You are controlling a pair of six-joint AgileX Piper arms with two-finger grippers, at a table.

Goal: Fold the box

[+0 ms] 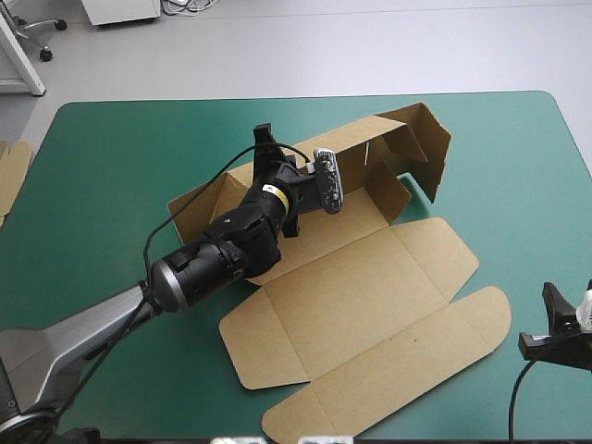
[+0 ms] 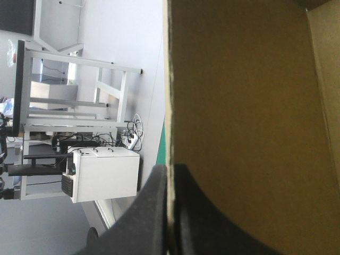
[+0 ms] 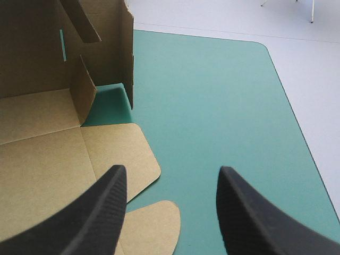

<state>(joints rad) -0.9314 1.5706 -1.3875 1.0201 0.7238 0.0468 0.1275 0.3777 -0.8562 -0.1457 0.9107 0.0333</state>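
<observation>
The brown box (image 1: 370,305) lies mid-table as a cut sheet, its lid panel and rounded flaps flat toward the front. Its back wall is raised, with a side flap (image 1: 421,139) standing at the far right. My left gripper (image 1: 266,153) reaches over the base to the back wall's upper edge. In the left wrist view my left gripper (image 2: 170,207) is shut on the board's thin edge, and the box (image 2: 249,117) wall spreads ahead of it. My right gripper (image 1: 558,319) hovers off the box's front right corner. There my right gripper (image 3: 170,196) stands open over the cover, beside the box (image 3: 42,159).
An edge of more brown board (image 1: 11,171) shows at the table's left edge. The teal-green cover (image 3: 212,95) runs bare from the box to the table's right and far edges.
</observation>
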